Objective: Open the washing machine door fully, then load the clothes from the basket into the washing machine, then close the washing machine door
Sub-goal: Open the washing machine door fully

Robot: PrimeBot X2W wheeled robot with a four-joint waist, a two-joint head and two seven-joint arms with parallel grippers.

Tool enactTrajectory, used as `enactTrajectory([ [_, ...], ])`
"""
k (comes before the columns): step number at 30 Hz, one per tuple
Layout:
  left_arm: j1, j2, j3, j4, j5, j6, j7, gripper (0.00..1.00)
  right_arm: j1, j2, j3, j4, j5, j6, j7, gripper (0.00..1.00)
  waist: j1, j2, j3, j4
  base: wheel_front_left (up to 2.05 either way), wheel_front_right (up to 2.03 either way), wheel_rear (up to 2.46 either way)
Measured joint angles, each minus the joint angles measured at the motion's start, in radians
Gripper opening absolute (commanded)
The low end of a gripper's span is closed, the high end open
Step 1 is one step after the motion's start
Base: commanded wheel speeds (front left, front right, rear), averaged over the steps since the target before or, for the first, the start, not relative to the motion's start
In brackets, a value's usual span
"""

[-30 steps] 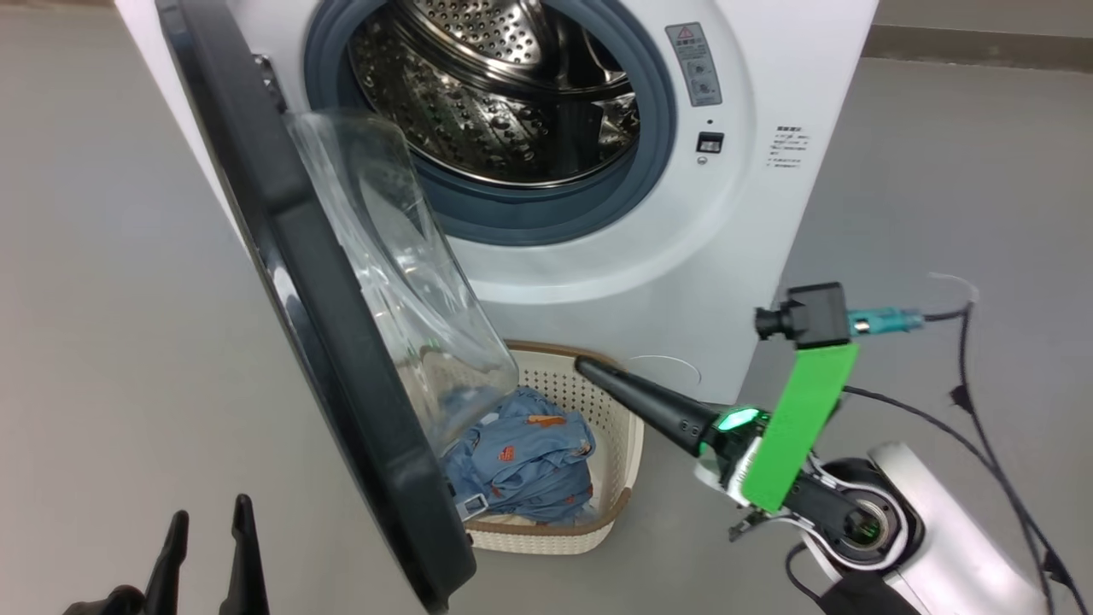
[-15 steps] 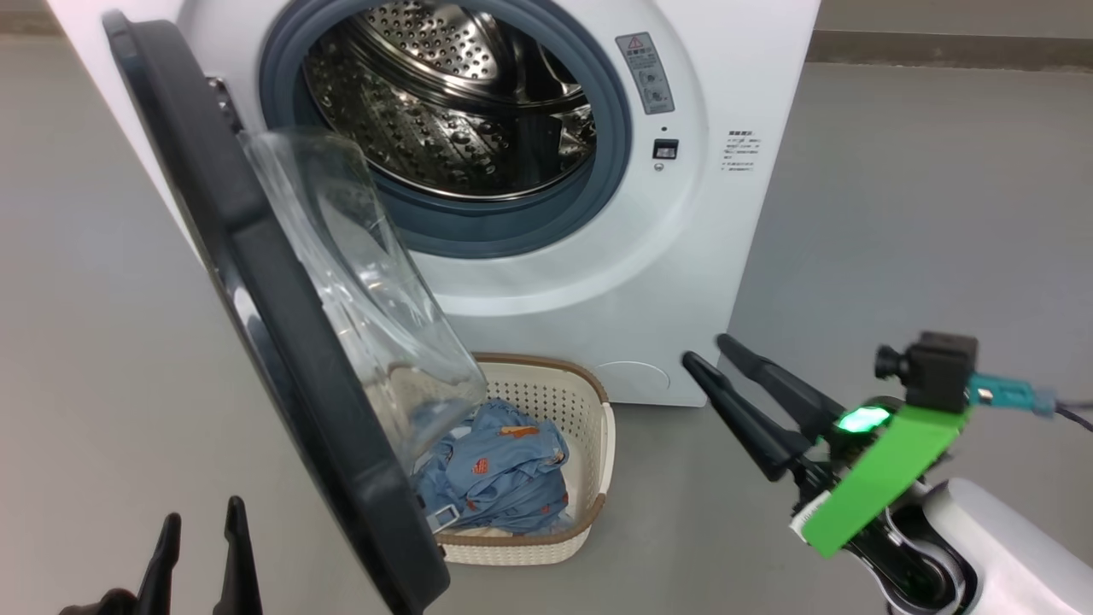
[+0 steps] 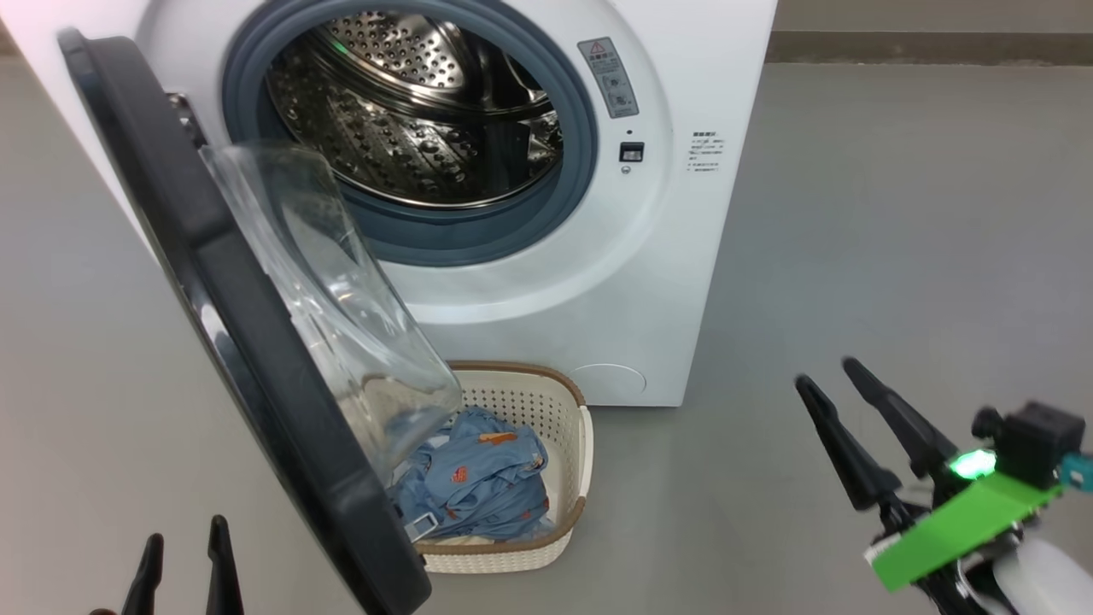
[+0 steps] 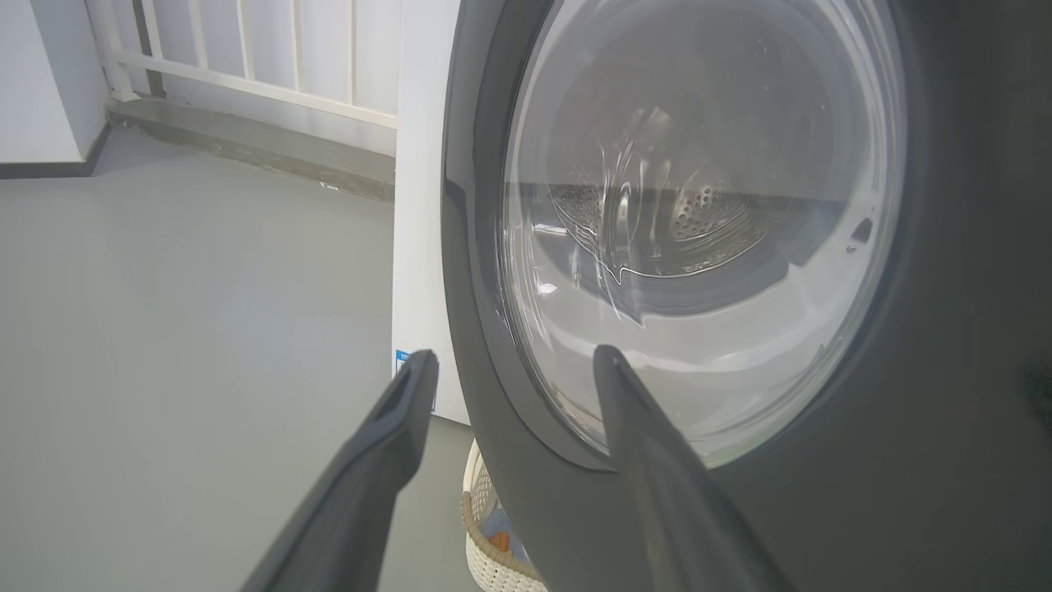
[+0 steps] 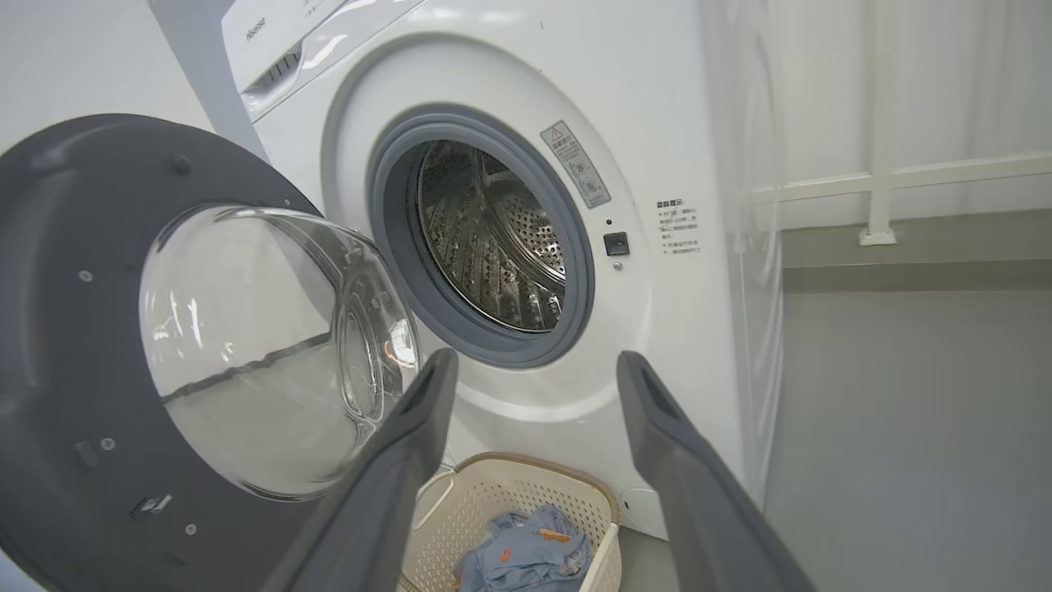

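I judged door-opening unfinished: washing machine door [image 3: 256, 342] hung swung out over the basket [image 3: 570, 478], clothes [image 3: 474, 483] inside it, left gripper [image 3: 185, 530] and right gripper [image 3: 824, 371] both spread empty, so next called for nudging the door wider before grabbing.

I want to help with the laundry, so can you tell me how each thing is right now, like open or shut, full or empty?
washing machine door: open, swung out to the left
washing machine: drum empty
basket: on the floor in front of the washing machine, holding clothes
clothes: bunched up in the basket
left gripper: open, empty
right gripper: open, empty
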State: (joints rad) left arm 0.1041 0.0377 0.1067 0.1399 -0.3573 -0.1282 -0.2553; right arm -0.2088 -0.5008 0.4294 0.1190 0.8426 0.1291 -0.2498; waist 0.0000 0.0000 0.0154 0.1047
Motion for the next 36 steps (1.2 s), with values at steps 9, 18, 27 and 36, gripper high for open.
enactTrajectory([
  [9,0.0,0.0,0.017,-0.001,0.002,0.0,0.0,1.0,0.166,0.102,-0.196,-0.022,-0.225,0.0,0.0,1.0,-0.0001,0.0,0.005,-0.033,0.0,0.0,0.0],
  [18,0.0,0.0,0.023,-0.001,0.012,0.0,0.0,1.0,0.264,0.183,-0.334,-0.039,-0.389,0.0,0.0,1.0,0.0,0.0,0.001,-0.041,0.0,0.0,0.0],
  [27,0.001,0.0,0.026,-0.001,0.019,0.0,0.0,1.0,0.338,0.26,-0.439,-0.043,-0.445,0.0,0.0,1.0,0.0,0.0,-0.006,-0.045,0.0,0.0,0.0],
  [36,0.005,0.0,0.029,-0.001,0.019,0.0,0.0,1.0,0.357,0.299,-0.482,-0.036,-0.464,0.0,0.0,1.0,0.0,0.0,-0.012,-0.054,0.0,0.0,0.0],
])
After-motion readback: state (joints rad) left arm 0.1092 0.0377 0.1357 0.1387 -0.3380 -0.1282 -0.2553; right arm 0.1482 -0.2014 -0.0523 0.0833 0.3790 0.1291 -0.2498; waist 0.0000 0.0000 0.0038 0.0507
